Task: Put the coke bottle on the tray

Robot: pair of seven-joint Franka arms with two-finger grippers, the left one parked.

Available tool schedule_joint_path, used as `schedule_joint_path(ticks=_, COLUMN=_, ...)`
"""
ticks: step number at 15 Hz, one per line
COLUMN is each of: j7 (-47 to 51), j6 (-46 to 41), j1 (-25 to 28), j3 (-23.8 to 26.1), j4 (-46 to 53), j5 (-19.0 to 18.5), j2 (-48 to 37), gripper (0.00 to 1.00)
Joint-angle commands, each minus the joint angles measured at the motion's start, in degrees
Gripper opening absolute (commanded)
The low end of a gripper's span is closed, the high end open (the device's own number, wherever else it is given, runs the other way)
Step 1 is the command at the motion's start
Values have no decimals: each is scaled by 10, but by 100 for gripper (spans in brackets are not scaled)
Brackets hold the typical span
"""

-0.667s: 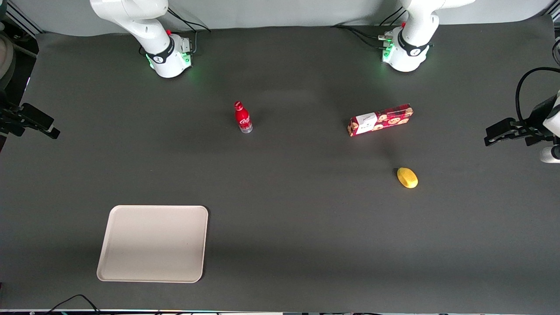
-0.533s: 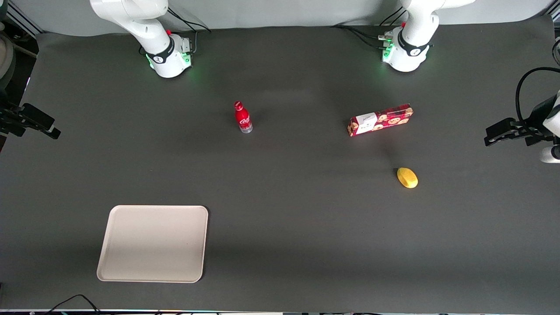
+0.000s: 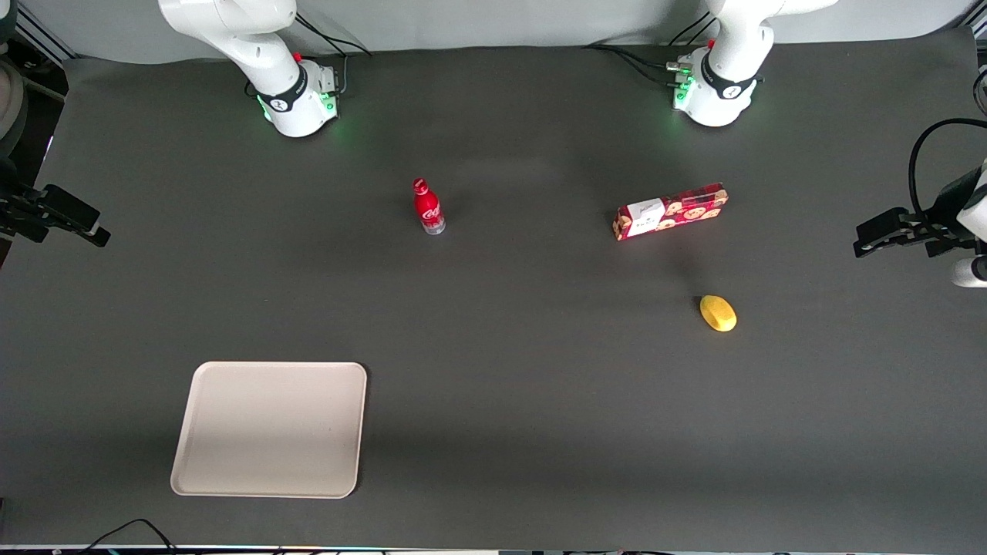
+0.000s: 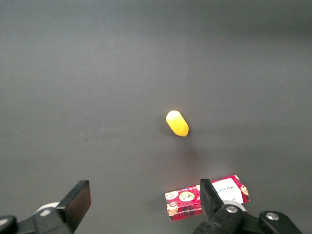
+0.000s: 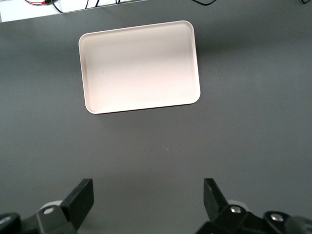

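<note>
The coke bottle [image 3: 428, 206], small and red with a red cap, stands upright near the middle of the table. The beige tray [image 3: 270, 428] lies flat, nearer to the front camera than the bottle, with nothing on it. My right gripper [image 3: 92, 227] hovers at the working arm's end of the table, well apart from both. In the right wrist view the gripper [image 5: 147, 197] is open, with only bare mat between its fingers and the tray [image 5: 140, 67] below it. That view does not show the bottle.
A long red cookie box [image 3: 671, 210] and a yellow oval object [image 3: 718, 313] lie toward the parked arm's end of the table. The left wrist view also shows the box [image 4: 207, 197] and the yellow object [image 4: 177, 123]. Both arm bases [image 3: 297, 96] stand farthest from the front camera.
My right gripper has crept a little inward over the table's end. The bottle, the tray and the other objects have not moved.
</note>
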Motion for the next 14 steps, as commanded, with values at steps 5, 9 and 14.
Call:
schedule_joint_path(ticks=5, j7=7, j6=-39, j1=-3, j3=16, j4=-16, j5=27, j2=-2, gripper=100)
schedule_joint_path(ticks=9, j7=57, j6=-38, j1=-6, j3=54, j4=-26, j5=30, j2=-2, gripper=100)
schedule_joint_path(ticks=14, j7=188, j6=41, j1=-107, j3=250, j4=-121, j5=62, j2=-45, gripper=100)
